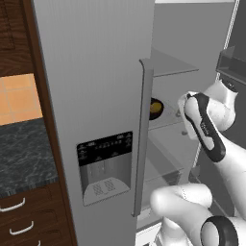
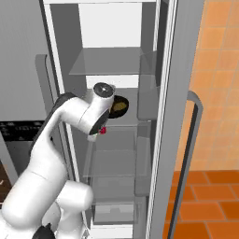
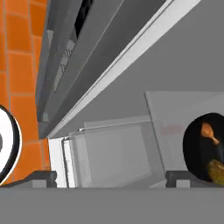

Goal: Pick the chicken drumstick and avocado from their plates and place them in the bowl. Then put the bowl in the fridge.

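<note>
We are finding the task nearly finished: the bowl (image 3: 204, 148) is sitting on a fridge (image 1: 96, 96) shelf at three o'clock in the hand view, holding the drumstick (image 3: 210, 133) and avocado (image 3: 215, 168); our gripper (image 3: 111, 178) is hanging wide open, empty.

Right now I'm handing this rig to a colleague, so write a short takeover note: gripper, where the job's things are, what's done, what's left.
Gripper: open, holding nothing.
Bowl: on a glass shelf inside the open fridge, apart from the fingers.
Chicken drumstick and avocado: both lie in the bowl.
Done: both foods loaded, bowl placed in the fridge.
Left: draw the arm out clear of the shelves; the fridge door is open.
</note>
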Motion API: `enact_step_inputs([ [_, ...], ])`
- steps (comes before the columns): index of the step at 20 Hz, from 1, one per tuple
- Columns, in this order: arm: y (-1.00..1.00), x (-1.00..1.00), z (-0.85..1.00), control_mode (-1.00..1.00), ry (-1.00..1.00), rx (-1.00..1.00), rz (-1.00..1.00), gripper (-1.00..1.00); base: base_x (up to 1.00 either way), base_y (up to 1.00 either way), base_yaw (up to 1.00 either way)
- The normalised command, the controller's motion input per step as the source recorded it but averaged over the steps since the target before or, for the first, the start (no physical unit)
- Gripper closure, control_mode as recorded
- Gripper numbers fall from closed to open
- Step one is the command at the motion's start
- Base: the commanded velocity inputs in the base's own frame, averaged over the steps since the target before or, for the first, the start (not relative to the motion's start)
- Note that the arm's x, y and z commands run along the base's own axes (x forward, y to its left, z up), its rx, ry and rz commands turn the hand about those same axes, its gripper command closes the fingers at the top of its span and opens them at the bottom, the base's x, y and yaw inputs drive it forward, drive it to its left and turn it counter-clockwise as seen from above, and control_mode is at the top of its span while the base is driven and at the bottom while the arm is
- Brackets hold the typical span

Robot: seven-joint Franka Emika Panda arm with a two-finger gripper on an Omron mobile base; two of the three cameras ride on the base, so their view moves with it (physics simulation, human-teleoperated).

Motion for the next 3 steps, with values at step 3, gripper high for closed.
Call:
enact_step_inputs([
  [3, 0.00, -1.00, 0.03, -1.00, 0.27, -0.15, -0.24, -1.00, 0.00, 0.00, 0.00],
])
